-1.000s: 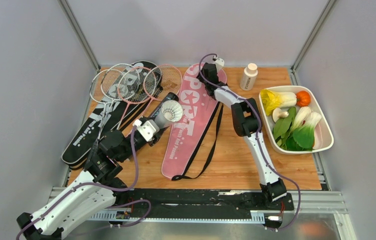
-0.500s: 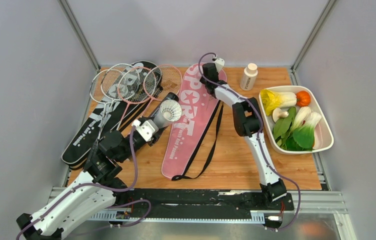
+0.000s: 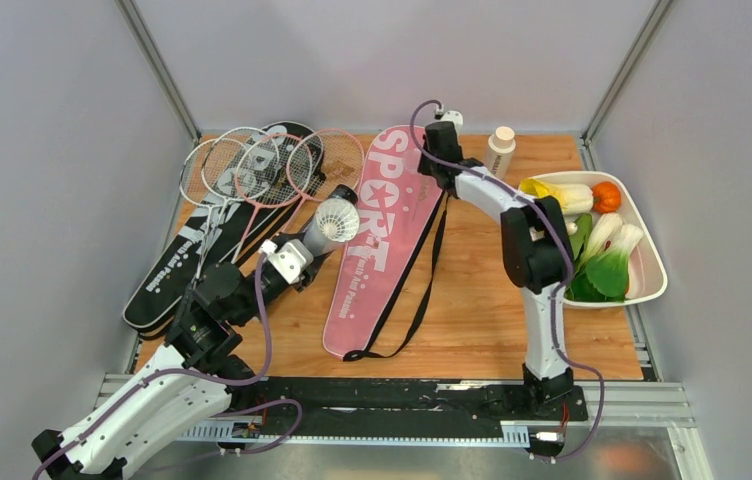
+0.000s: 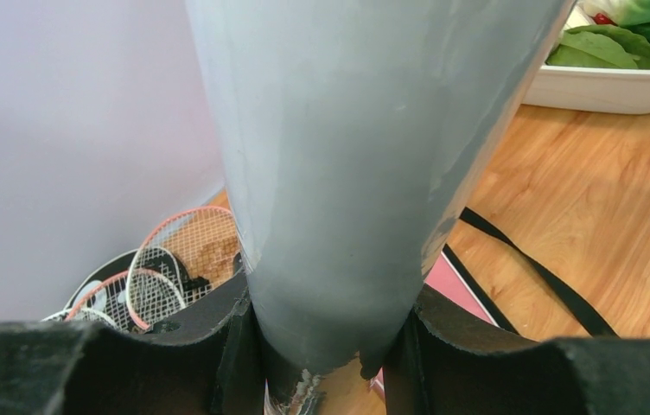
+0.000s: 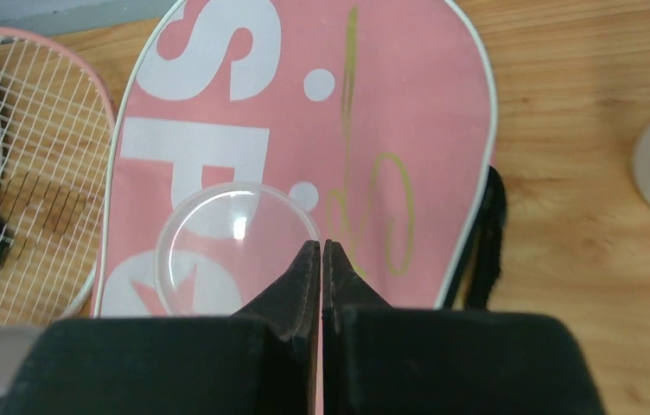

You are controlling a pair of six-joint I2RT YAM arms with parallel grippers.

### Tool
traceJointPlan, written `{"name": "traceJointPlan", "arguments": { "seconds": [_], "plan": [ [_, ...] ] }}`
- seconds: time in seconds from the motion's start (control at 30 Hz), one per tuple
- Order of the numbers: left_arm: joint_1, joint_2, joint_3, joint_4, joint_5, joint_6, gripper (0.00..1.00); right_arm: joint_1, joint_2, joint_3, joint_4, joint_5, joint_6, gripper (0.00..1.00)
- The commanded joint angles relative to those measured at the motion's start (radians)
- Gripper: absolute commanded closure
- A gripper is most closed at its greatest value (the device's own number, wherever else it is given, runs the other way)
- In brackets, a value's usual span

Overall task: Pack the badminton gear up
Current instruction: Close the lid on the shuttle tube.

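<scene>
My left gripper (image 4: 326, 346) is clamped on the tube (image 4: 347, 173), a shuttlecock (image 3: 337, 220) at its far end. My right gripper (image 5: 321, 251) has its fingers together above the pink bag (image 5: 408, 104), with a clear lid (image 5: 226, 242) at the tips; I cannot tell if it is pinched.

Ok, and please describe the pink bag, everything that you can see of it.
The pink bag is racket-shaped, smooth fabric by its look, with big white letters SPORT, a white edge and a long black strap trailing from its right side. It lies flat on the wooden table, wide end far from the arms. The shut right tool hangs over that end, beside a clear round disc.
</scene>
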Motion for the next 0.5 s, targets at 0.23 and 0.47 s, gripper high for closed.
{"name": "traceJointPlan", "arguments": {
  "seconds": [0.23, 0.47],
  "plan": [
    [-0.003, 0.013, 0.058, -0.016, 0.045, 0.02, 0.72, -0.057, -0.577, -0.4, 0.013, -0.2, -0.121, 1.0],
    [-0.003, 0.059, 0.06, -0.065, 0.079, 0.035, 0.72, -0.054, -0.889, -0.54, -0.033, -0.424, -0.104, 1.0]
  ]
}}
